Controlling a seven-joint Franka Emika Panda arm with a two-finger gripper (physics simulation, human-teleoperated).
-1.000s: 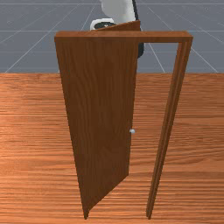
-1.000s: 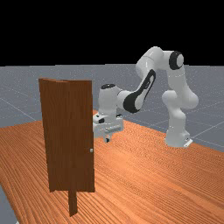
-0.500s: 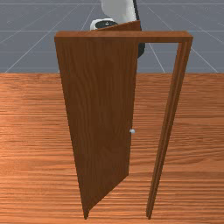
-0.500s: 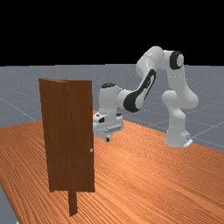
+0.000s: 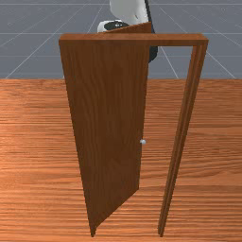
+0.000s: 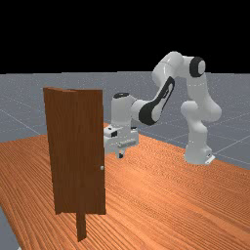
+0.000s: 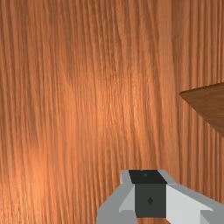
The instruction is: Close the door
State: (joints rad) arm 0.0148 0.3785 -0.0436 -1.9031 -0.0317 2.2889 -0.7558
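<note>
Door frame: front view, upright, bare gap by its post (image 5: 182, 127) on the front view's right; the frame (image 5: 132, 40) is my landmark.
Door: front view, panel (image 5: 111, 118) hung at the frame's other side, swung out behind it toward the arm (image 5: 127, 8). Wide open, none of the closing done by my read.
Knob: front view, at the panel's free edge (image 5: 143, 141), behind the frame's plane, well apart from the post.
Gripper: far view, low on the arm side of the frame (image 6: 121, 154), beyond the door's knob edge. Looks placed for a push, contact can't be made out.
Door corner: wrist view, juts out near the gripper (image 7: 223, 100), apart from it here.
Gripper opening: can't tell, spread or together.
Swing left: all of it, I'd say; push panel back into frame, knob edge to post.
</note>
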